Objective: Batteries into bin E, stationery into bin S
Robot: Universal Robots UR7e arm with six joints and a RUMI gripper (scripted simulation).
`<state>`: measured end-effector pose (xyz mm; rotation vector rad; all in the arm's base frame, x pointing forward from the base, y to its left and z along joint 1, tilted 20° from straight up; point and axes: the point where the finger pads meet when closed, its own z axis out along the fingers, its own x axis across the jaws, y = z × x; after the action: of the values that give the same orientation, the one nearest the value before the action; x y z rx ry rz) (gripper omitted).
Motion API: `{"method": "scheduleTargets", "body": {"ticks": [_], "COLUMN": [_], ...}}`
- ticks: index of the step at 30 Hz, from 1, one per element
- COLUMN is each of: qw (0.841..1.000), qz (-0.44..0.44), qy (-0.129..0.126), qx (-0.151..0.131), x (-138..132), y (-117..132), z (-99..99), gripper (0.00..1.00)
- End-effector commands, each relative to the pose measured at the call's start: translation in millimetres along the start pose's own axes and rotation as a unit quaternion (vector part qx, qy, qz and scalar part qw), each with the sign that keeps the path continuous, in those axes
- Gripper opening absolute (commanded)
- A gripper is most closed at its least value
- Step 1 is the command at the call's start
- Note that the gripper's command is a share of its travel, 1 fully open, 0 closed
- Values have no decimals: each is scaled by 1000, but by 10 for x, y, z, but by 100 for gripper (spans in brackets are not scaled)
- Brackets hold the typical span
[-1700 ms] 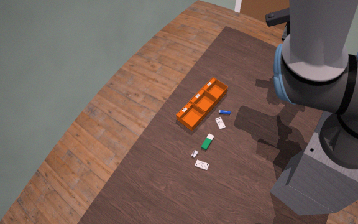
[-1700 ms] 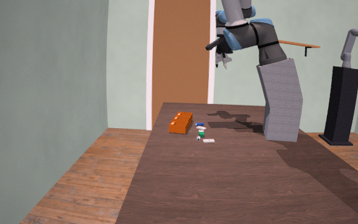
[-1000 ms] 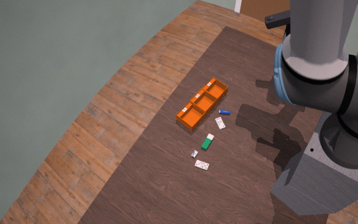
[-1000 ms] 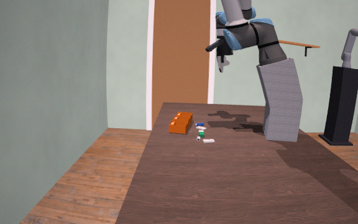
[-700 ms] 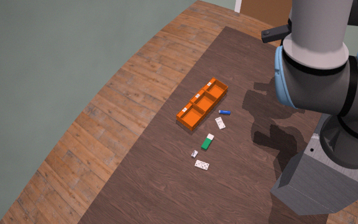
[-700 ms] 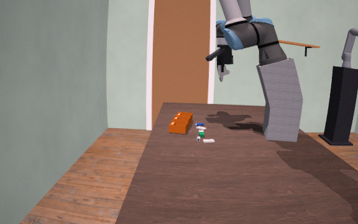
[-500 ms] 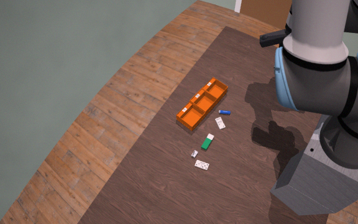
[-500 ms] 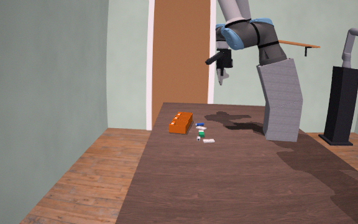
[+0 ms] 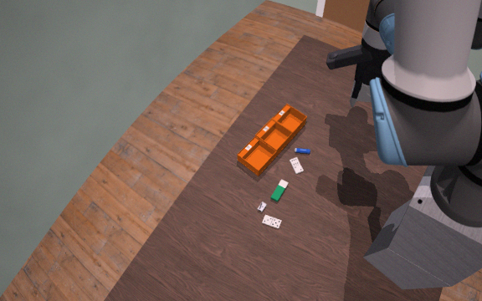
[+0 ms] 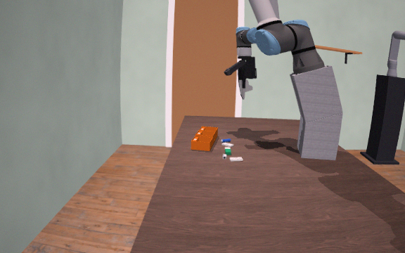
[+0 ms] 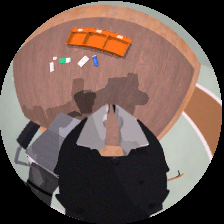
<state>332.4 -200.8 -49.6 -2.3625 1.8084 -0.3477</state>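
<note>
An orange tray of three bins [image 9: 273, 139] lies on the dark table, with small white labels on its left rim; it also shows in the exterior view [image 10: 204, 138] and the wrist view [image 11: 100, 42]. Beside it lie a blue battery [image 9: 302, 150], a white domino-like tile [image 9: 296, 165], a green-and-white eraser [image 9: 279, 190], a small white piece [image 9: 262, 206] and another white dotted tile [image 9: 272, 221]. My gripper [image 10: 243, 92] [image 11: 111, 104] hangs high above the table, far from all of these, with its fingers shut on nothing.
The arm's grey pedestal [image 10: 318, 114] stands on the table's right side. A black stand with a grey pipe [image 10: 385, 117] is on the floor at the right. The table's left edge runs just beyond the tray.
</note>
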Motion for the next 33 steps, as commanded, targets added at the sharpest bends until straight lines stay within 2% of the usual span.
{"method": "scheduleTargets", "body": {"ticks": [1,6,8,15,17,20,22,29,33], "qw": [1000,1000,1000,1000,1000,999,999,999,998], "qz": [6,12,12,26,26,33,33,48,56], "qy": [2,4,4,7,7,9,9,13,14], "qx": [-3,-4,-4,-2,-2,0,0,7,12], "x": [-115,-317,-317,-669,-669,-855,-855,-1247,-1323], "y": [-136,-326,-326,-598,-598,-719,-719,-929,-963], "z": [19,42,42,60,60,61,61,47,41], "gripper": [4,4,4,4,4,4,4,4,4]}}
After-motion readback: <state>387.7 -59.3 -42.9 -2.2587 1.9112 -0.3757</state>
